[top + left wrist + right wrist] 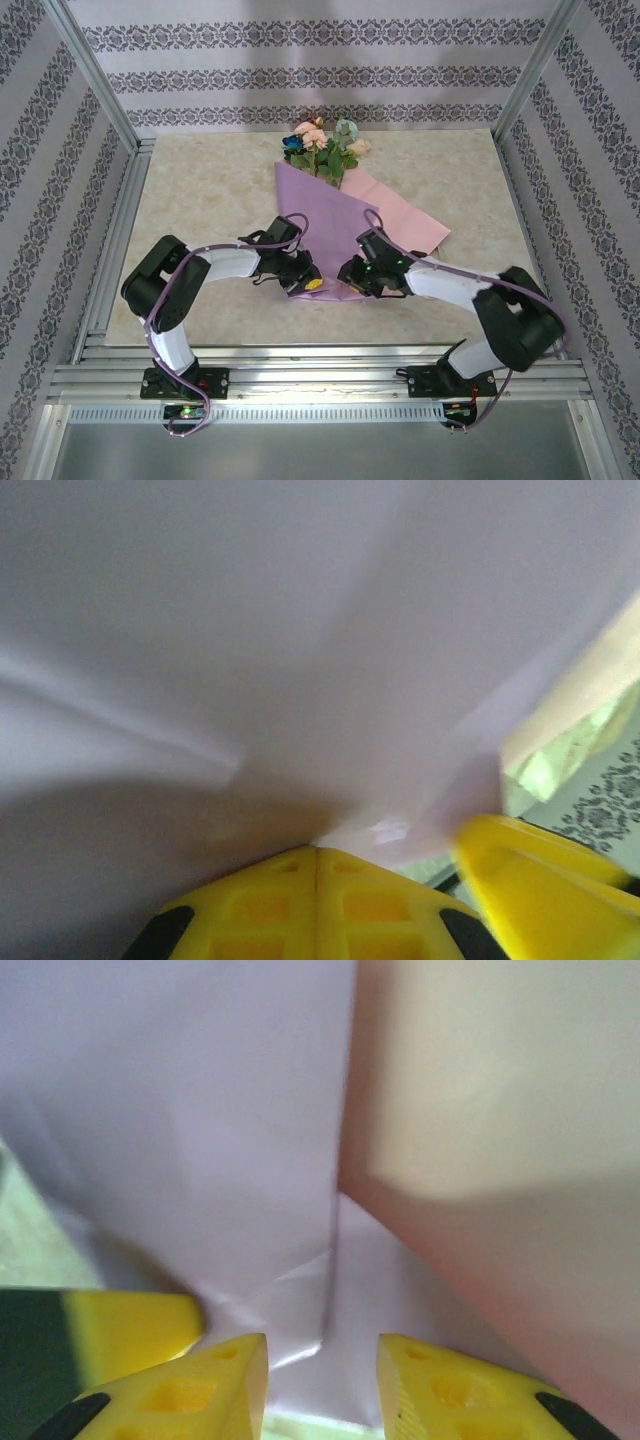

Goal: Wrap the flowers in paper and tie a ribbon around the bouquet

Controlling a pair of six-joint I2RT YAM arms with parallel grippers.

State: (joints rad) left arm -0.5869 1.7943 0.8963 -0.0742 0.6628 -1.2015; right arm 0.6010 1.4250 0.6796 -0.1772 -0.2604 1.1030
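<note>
Top view: high behind the arm bases (185, 382), looking down over the whole surface (200, 195). Wrist views look along their jaws, tight against the paper (300, 630); all three share its near tip.

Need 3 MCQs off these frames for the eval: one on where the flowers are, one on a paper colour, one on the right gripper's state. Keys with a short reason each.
1. Where do the flowers lie?
A) at the far end of the paper, away from the arms
B) beside the arm bases
C) on the left rail, off the table

2. What colour is the face of the paper on the flap lying to the right?
A) green
B) pink
C) blue

3. How do the fingers of the right gripper stand?
A) pressed shut
B) clamped on the flower stems
C) apart, with paper showing in the gap

Key:
1 A: in the top view the blooms sit beyond the lilac fold.
2 B: that flap is pink beside the lilac.
3 C: the right wrist view shows a gap between the yellow fingers.
</note>
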